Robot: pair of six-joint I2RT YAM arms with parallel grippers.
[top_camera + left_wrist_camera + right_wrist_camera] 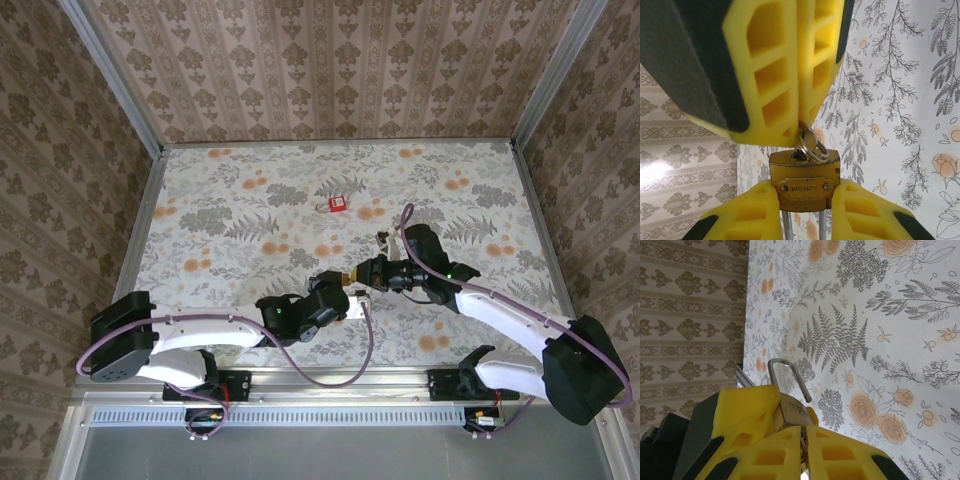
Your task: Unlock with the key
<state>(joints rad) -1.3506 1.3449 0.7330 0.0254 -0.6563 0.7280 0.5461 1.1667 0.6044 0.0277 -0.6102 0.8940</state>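
The padlock (805,182) was held over the table (230,210), a little to the near side of its middle, with a strip of bare floral surface between the padlock and the near rail (330,372). Its brass body was clamped by the left gripper (805,195), one finger on each side edge. At the padlock's keyway end the key (805,137) was seated and pinched in the tightly closed right gripper (804,435). At the opposite end the shackle (785,367) was seen with one leg ending free of the body. Beyond the padlock a small red object (337,204) lay well apart, ringed by open surface reaching the far wall (340,70).
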